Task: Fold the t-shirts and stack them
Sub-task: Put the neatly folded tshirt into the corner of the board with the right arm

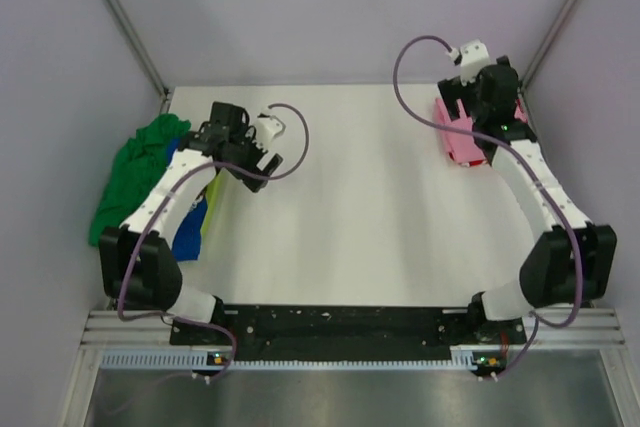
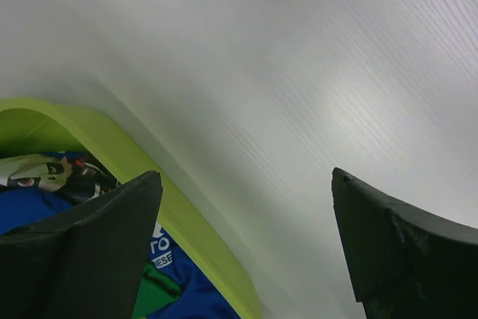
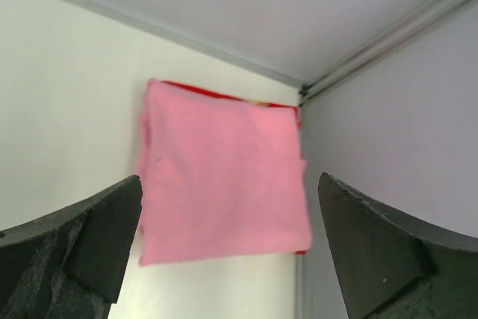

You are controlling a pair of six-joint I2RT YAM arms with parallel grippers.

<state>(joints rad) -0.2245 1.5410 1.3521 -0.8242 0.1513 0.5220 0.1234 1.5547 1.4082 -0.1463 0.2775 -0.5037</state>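
Left gripper (image 2: 245, 177) released, jaws wide apart, nothing between them. It hangs over bare counter (image 1: 360, 207) at about 10 o'clock in the top view, just at the edge of the unfolded pile. Right gripper (image 3: 228, 178) also released, jaws spread, holding nothing, poised over the folded stack at about 2 o'clock, in the far right corner.

Stack: pink t-shirt (image 3: 216, 147) folded into a flat rectangle, lying on top of the red t-shirt (image 3: 202, 89). Only a thin red edge shows along the far side and at the near right corner. The print on the red one is hidden.

Pile at 9 o'clock, against the left wall: green t-shirt (image 1: 135, 172) crumpled, farthest left. Blue t-shirt (image 1: 190, 232) is at the pile's 5 o'clock side, partly under the left arm. Yellow-green bin holds the blue one, its edge running along the counter side of the pile. In the left wrist view white print shows on the blue cloth, only partly readable.
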